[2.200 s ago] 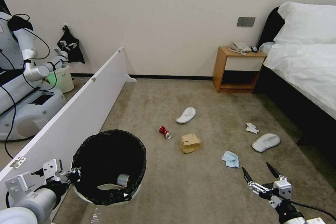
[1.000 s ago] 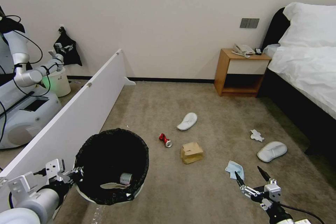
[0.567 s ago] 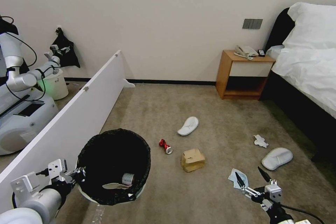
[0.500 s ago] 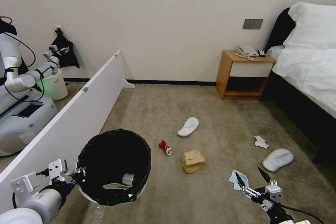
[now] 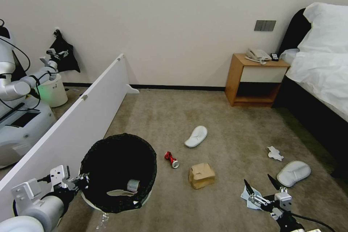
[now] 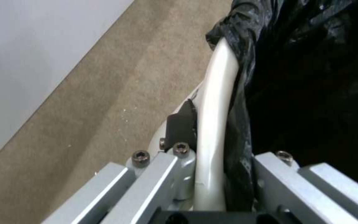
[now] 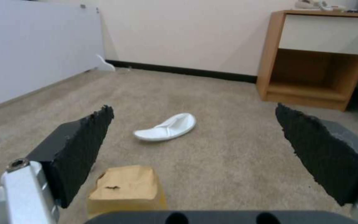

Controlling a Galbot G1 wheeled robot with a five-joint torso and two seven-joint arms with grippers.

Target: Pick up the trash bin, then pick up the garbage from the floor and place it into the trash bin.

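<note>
While the left gripper (image 5: 81, 180) pinches the near-left rim of the trash bin (image 5: 117, 174) in the head view, right gripper (image 5: 261, 186) hangs spread over the blue face mask (image 5: 250, 195) on the floor (image 5: 224, 130); red can (image 5: 171, 159), cardboard box (image 5: 201, 175), tissue (image 5: 274, 153), two slippers (image 5: 196, 136) lie beyond. Left wrist: fingers (image 6: 181, 124) clamp the bin's white rim and black liner. Right wrist: pads (image 7: 84, 137) wide apart, box and one slipper between them.

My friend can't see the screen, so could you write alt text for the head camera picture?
The left gripper holds a black-lined bin by its rim; the open right gripper hovers over a blue mask. A can, box, tissue and two slippers litter the carpet.
</note>
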